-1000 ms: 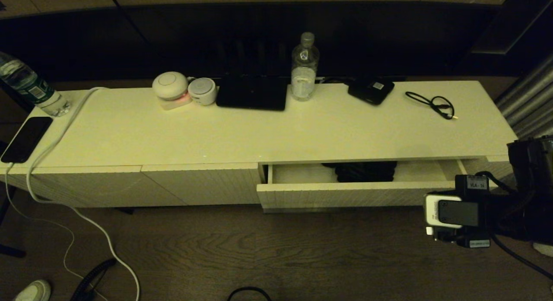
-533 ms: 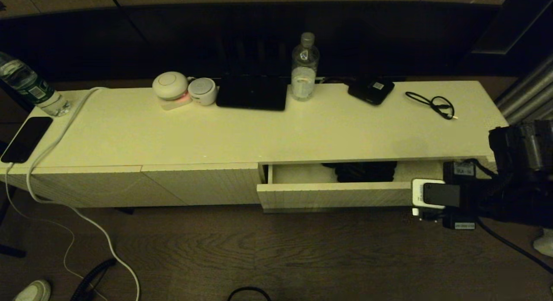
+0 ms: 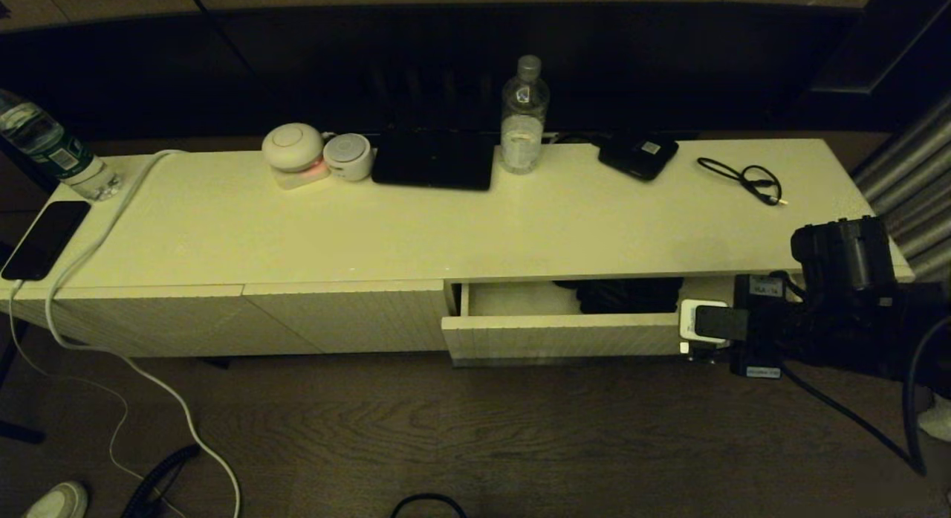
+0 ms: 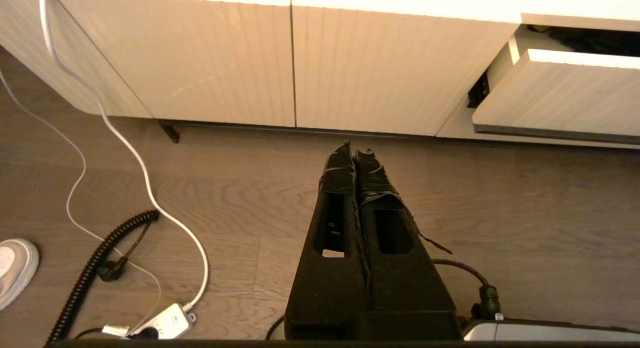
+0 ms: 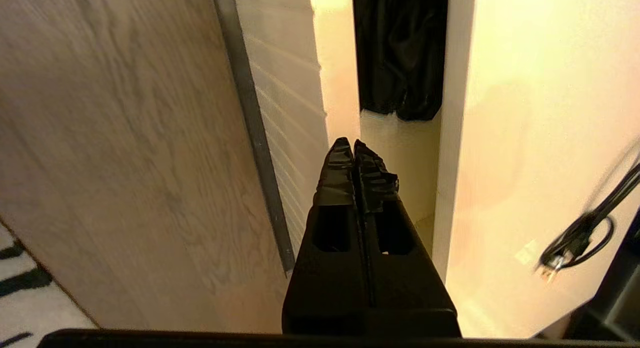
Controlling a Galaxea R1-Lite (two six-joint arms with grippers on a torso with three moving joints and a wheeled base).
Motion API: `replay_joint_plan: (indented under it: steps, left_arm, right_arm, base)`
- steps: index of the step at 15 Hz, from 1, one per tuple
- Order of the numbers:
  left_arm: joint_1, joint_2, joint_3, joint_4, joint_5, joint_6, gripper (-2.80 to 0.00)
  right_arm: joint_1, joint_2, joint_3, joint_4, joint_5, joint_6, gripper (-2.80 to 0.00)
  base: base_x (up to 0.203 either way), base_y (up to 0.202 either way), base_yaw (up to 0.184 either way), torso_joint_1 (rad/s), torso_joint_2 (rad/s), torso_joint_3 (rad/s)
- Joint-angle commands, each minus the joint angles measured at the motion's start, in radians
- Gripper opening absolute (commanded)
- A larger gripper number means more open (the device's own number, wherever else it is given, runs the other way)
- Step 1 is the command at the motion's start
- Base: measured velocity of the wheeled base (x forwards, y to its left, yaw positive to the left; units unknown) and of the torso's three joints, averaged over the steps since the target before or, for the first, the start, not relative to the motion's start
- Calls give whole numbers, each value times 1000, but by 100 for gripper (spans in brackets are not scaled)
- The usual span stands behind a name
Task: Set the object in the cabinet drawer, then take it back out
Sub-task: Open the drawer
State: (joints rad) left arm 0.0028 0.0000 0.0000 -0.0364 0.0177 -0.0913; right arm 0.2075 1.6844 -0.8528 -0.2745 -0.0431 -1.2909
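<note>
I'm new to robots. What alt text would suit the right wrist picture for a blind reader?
The shut right gripper points into the open drawer, where a black fabric bundle lies ahead of its tips. The ribbed drawer front and wooden floor lie on one side, the cabinet top with a black cable on the other.

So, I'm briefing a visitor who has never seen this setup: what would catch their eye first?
Probably the half-open cabinet drawer at the cabinet's right, with the black fabric bundle lying inside it. Next, the right end effector, fingers shut, poised over the drawer's right end just short of the bundle. The left end effector hangs shut above the wood floor, in front of the closed panels.
</note>
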Motion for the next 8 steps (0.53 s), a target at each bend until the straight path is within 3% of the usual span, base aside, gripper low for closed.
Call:
replay_joint_plan:
  steps: [1,8]
  left_arm:
    - [0,-2,0,0,1,-1,-280]
    - [0,-2,0,0,1,-1,-280]
  right_arm:
    - [0,49,-7,-15,-16,-5,-280]
    - [-2,113,-38,-87,-38,42,-280]
  base:
    - [0,0,0,0,0,0]
    - [0,0,0,0,0,0]
